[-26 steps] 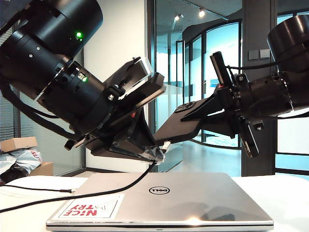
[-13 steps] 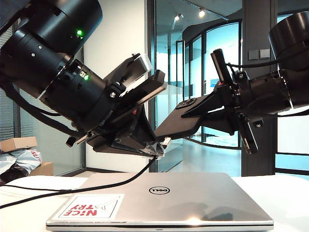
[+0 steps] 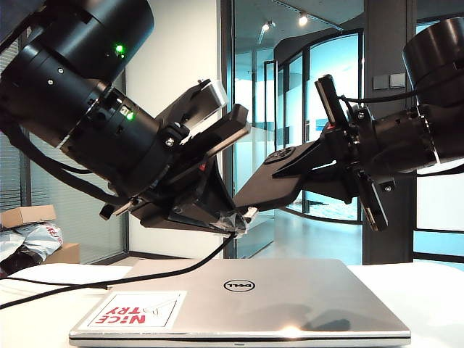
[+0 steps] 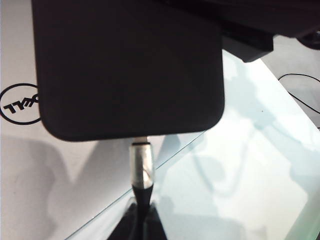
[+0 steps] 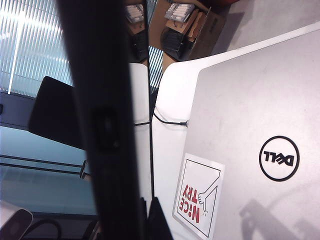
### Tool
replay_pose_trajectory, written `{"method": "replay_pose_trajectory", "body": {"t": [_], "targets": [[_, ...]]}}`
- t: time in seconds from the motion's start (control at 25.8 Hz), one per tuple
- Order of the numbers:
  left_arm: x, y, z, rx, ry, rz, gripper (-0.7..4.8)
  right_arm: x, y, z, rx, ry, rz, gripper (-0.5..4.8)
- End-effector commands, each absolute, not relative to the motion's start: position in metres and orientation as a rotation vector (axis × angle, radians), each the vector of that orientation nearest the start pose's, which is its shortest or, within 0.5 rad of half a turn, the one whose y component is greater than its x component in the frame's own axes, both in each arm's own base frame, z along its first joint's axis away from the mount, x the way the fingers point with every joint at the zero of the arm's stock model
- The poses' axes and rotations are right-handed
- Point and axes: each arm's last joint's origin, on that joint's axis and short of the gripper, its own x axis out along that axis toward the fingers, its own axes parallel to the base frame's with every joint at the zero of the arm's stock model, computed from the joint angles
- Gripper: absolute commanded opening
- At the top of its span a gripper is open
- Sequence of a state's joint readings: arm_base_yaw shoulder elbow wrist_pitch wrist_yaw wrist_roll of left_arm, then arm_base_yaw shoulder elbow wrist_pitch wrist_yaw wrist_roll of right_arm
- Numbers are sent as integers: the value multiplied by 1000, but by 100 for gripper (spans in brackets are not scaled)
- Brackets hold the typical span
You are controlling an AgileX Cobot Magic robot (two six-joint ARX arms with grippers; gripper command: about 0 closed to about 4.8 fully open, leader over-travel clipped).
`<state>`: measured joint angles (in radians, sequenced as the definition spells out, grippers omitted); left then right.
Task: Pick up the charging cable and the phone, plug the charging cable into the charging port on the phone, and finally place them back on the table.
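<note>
In the exterior view the phone (image 3: 270, 186), a flat black slab, hangs slanted above the laptop with my right gripper (image 3: 313, 168) shut on its upper end. My left gripper (image 3: 233, 226) is shut on the charging cable (image 3: 181, 271) just behind its plug. In the left wrist view the silvery plug (image 4: 141, 164) meets the middle of the phone's (image 4: 130, 65) short edge; how deep it sits I cannot tell. The left gripper (image 4: 141, 222) clamps the black boot below the plug. The right wrist view shows the phone (image 5: 102, 115) edge-on, held by the right gripper (image 5: 146, 222).
A closed silver Dell laptop (image 3: 254, 297) with a red-lettered sticker (image 3: 136, 310) lies on the white table (image 3: 428, 297) under both grippers. A second thin black cord with a dark plug (image 5: 170, 122) lies on the table beside the laptop. Boxes and bags sit far left (image 3: 29, 232).
The left gripper with the plug and the phone's lower end have risen very slightly. Both grips are unchanged.
</note>
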<state>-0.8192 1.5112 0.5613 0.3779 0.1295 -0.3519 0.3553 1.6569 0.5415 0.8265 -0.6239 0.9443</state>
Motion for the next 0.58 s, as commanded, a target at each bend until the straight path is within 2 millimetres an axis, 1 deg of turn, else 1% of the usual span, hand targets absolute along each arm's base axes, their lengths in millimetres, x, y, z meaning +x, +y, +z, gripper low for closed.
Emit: {"method": "replay_pose_trajectory", "body": {"t": [0.04, 0.27, 0.58], "targets": [[188, -206, 150, -116, 704, -812, -7, 269, 119, 154, 882, 679, 802, -6], [189, -207, 149, -121, 692, -815, -7, 267, 120, 153, 839, 694, 857, -6], [190, -208, 151, -128, 675, -820, -7, 265, 119, 147, 847, 764, 831, -6]]}}
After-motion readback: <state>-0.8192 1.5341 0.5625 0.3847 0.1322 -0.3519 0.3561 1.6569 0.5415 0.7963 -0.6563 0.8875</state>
